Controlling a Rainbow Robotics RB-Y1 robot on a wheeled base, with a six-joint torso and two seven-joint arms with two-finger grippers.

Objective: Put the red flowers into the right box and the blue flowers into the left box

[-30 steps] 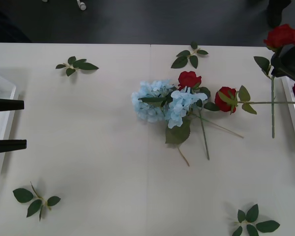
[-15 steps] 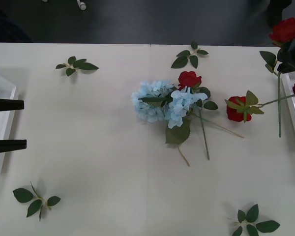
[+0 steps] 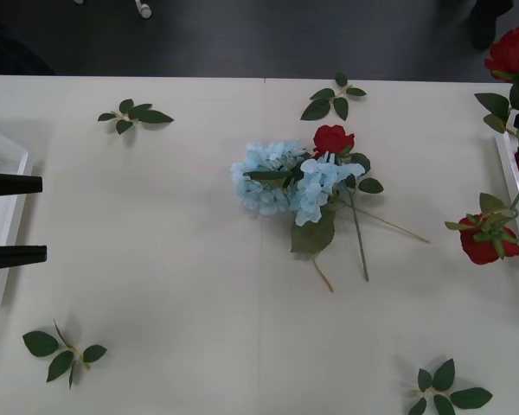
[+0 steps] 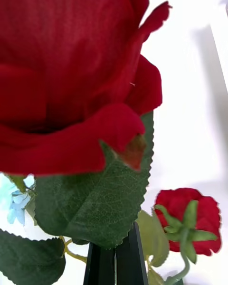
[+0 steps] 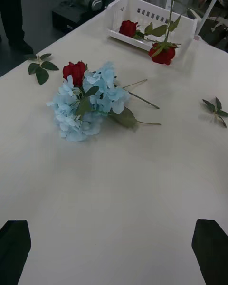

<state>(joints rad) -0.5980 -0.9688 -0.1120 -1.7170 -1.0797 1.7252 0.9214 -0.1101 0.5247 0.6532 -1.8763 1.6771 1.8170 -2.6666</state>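
The right tool point(image 4: 115, 266), at the frame's right edge, is clamped on rose stems; the dangling rose point(image 3: 484, 242) could snag the tray rim point(image 3: 509, 164) and slip free.

The front camera looked steeply down on the counter point(image 3: 156, 285) from above, the left wrist camera gazed low across it toward the right box point(image 5: 156, 16) at about one o'clock, and the right wrist camera sat very close behind a rose point(image 4: 71, 71), all sharing the blue flowers point(image 3: 285, 177).
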